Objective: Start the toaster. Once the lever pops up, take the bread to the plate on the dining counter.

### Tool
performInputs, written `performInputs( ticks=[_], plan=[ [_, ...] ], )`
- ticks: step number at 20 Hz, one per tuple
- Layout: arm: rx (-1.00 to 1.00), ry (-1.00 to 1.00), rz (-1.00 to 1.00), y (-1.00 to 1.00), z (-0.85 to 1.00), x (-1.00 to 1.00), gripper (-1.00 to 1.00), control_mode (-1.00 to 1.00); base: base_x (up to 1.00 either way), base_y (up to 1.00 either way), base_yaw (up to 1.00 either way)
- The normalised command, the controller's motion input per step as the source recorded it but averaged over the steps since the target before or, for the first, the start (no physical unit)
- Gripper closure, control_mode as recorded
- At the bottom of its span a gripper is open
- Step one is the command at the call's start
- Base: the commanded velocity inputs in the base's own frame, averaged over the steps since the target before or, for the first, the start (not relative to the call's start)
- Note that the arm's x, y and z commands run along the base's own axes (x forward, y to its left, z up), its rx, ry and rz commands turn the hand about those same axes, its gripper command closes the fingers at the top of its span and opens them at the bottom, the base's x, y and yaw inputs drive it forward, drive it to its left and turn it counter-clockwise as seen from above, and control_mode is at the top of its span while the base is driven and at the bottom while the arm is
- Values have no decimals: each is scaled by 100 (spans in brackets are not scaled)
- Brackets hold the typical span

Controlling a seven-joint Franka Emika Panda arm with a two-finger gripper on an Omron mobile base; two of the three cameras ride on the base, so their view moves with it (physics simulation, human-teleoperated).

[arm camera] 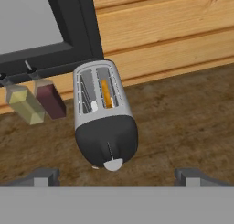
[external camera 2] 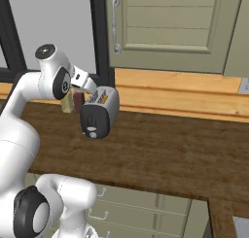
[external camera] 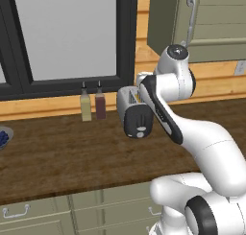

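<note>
On wall counter (external camera: 57,152), below window: toaster (arm camera: 104,115) sits silver body rearward, black end face toward robot, lever tab (arm camera: 113,164) at face bottom. Bread (arm camera: 106,93) stands edge-on in right slot, only orange rim visible. Gripper (arm camera: 116,175) hovers above and just robot-side of black face, fingers spread wide, nothing held. Toaster long axis runs away from claw toward wall, tilted slightly left in hand view. Judgement: lever lies straight ahead between fingertips; it is already down, so next is holding still until it pops up. Two bottles (external camera: 92,103) stand left of toaster, apart.
</note>
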Motion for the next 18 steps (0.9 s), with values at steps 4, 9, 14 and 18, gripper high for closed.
performInputs(
  ticks=[4, 9, 14, 18],
  plan=[
    [0, 0, 0, 0, 0, 0, -100, -100, 0, 0, 0],
    [0, 0, 0, 0, 0, 0, -100, -100, 0, 0, 0],
    [0, 0, 0, 0, 0, 0, -100, -100, 0, 0, 0],
    [0, 0, 0, 0, 0, 0, -100, -100, 0, 0, 0]
  ],
)
